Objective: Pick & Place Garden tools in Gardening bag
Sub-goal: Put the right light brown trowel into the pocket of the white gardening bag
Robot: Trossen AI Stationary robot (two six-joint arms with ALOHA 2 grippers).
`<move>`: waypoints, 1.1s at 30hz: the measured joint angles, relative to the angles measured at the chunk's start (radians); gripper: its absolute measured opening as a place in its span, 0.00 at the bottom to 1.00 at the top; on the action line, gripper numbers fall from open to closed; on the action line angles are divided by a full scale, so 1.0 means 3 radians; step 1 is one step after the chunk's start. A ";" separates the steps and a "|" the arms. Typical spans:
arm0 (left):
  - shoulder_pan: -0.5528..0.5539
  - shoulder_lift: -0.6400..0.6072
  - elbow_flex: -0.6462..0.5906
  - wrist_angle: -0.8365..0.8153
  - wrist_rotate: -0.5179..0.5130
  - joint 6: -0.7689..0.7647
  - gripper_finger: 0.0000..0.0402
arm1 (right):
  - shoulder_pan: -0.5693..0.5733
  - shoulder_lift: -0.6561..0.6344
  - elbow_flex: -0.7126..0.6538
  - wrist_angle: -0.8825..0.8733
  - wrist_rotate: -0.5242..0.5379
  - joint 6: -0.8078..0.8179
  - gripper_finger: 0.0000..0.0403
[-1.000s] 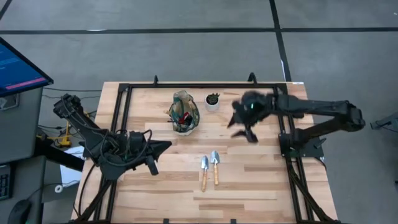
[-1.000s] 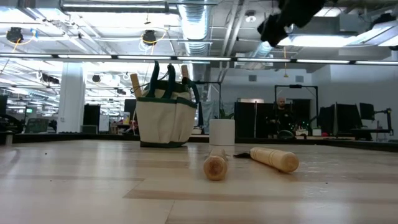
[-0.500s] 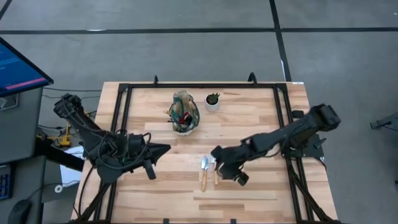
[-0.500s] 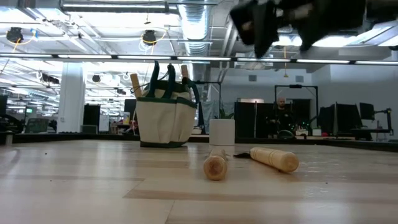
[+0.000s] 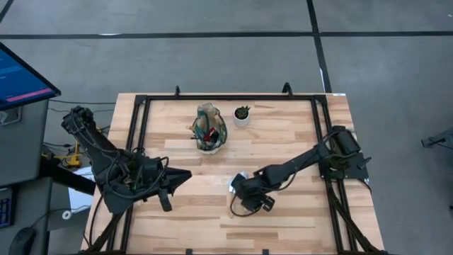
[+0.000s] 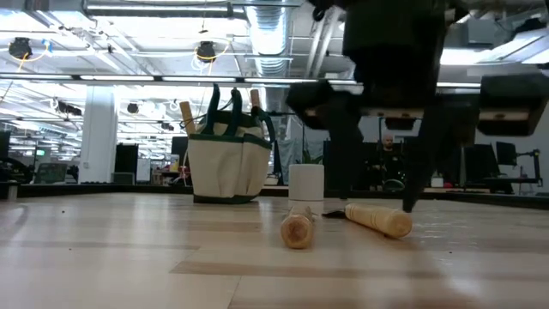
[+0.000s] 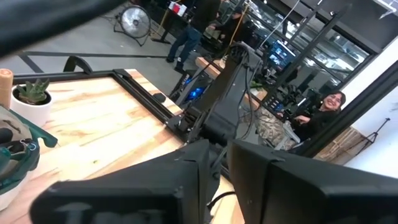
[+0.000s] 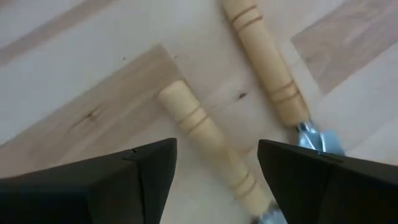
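Two trowels with wooden handles lie side by side on the table. My right gripper [image 8: 214, 180] points steeply down over them, open. One handle [image 8: 208, 140] lies between its fingers, which stand on either side without touching it. The other trowel [image 8: 267, 68] lies beside it. In the low view the fingers [image 6: 336, 163] straddle one handle [image 6: 379, 220], and the second handle [image 6: 297, 230] lies beside them. The beige gardening bag [image 5: 211, 129] stands at the far middle with tool handles [image 6: 185, 116] sticking out. My left gripper [image 7: 221, 177] waits at the table's left, level, open by a narrow gap.
A small white pot with a dark plant [image 5: 242, 115] stands just right of the bag. A black frame [image 5: 212, 98] runs along the table's far edge and sides. Bare wood lies near the front edge [image 5: 283, 227]. People show in the room beyond.
My right gripper has swung from the far right, beside the pot, toward the near edge and the table's middle. It has come down and tipped to point steeply down over the two trowels. The trowels and the bag have stayed put.
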 joint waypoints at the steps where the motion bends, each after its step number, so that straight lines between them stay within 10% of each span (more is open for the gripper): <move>1: -0.0013 0.0000 0.0000 -0.0001 0.0000 0.0000 0.12 | 0.0002 0.0047 0.0024 -0.0012 0.0000 -0.0002 0.54; 10: -0.0087 0.0000 0.0000 0.0000 0.0112 -0.0001 0.13 | 0.0025 0.0248 0.0083 -0.0131 -0.0003 0.0035 0.49; 17: -0.0107 0.0000 0.0000 0.0025 0.0132 -0.0001 0.12 | 0.0032 0.0249 0.0074 -0.0184 -0.0027 0.0360 0.12; 25: -0.0107 0.0000 0.0000 0.0054 0.0135 -0.0001 0.12 | -0.0015 0.0042 0.0037 0.0055 -0.0344 0.1018 0.13; 33: -0.0105 0.0000 0.0000 0.0079 0.0140 -0.0003 0.12 | -0.0402 -0.1072 -0.0067 0.0220 -0.0299 0.1149 0.13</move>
